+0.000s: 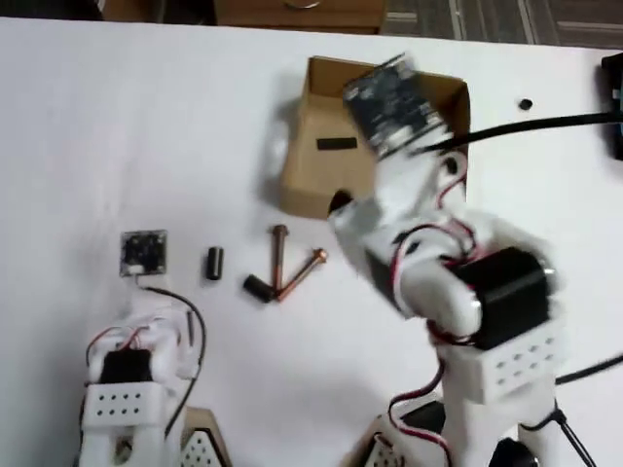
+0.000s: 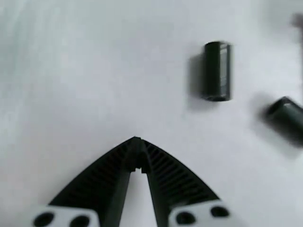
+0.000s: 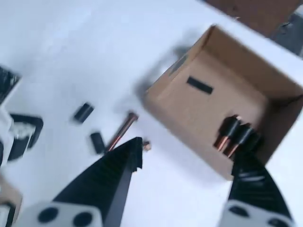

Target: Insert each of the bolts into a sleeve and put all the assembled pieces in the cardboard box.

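The right gripper (image 3: 189, 152) is standing wide open and holding nothing. It is hanging above the cardboard box (image 3: 203, 101), with its arm stretching out over the table. Inside the box, three assembled pieces (image 3: 233, 135) are lying side by side and parallel, close against a wall. Outside it, one bolt (image 1: 279, 255) and a second bolt (image 1: 304, 272) are forming a V, heads toward the box and shank ends converging beside a sleeve (image 1: 256, 288). The left gripper (image 2: 137, 156) is sitting closed and empty, low over the table, its arm drawn in. Another sleeve (image 2: 218, 71) is lying ahead of it and off to one side, its long axis running roughly in line with the claw.
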`<state>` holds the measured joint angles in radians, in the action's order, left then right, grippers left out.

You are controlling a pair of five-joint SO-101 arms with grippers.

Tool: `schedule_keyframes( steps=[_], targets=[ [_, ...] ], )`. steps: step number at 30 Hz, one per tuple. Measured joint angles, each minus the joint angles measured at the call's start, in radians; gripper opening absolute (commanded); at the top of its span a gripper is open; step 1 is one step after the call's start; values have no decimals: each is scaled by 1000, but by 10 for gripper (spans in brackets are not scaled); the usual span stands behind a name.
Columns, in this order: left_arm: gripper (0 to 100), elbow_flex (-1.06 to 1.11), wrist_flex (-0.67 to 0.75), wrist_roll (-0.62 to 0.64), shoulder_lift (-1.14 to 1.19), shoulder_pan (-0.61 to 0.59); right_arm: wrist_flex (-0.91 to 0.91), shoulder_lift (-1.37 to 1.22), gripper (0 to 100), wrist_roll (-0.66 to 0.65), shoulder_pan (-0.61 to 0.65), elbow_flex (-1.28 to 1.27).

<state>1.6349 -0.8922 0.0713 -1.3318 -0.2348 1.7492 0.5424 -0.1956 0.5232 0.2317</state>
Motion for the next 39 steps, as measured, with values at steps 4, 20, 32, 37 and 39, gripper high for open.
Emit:
schedule_keyframes(
  steps=[4, 20, 32, 37, 39],
  targets=[
    [23, -12, -41, -2, 0, -140, 0, 28, 294, -3, 106, -157],
    [23, -12, -38, 6, 0, -348, -51, 29, 294, -87, 221, -471],
    [23, -12, -38, 6, 0, -348, -470, 23, 294, -100, 353, -836],
    [23, -12, -38, 6, 0, -347, -571, -107, 294, -166, 350, -870],
    [23, -12, -38, 6, 0, -347, -575, -192, 294, -175, 351, -852]
  ],
)
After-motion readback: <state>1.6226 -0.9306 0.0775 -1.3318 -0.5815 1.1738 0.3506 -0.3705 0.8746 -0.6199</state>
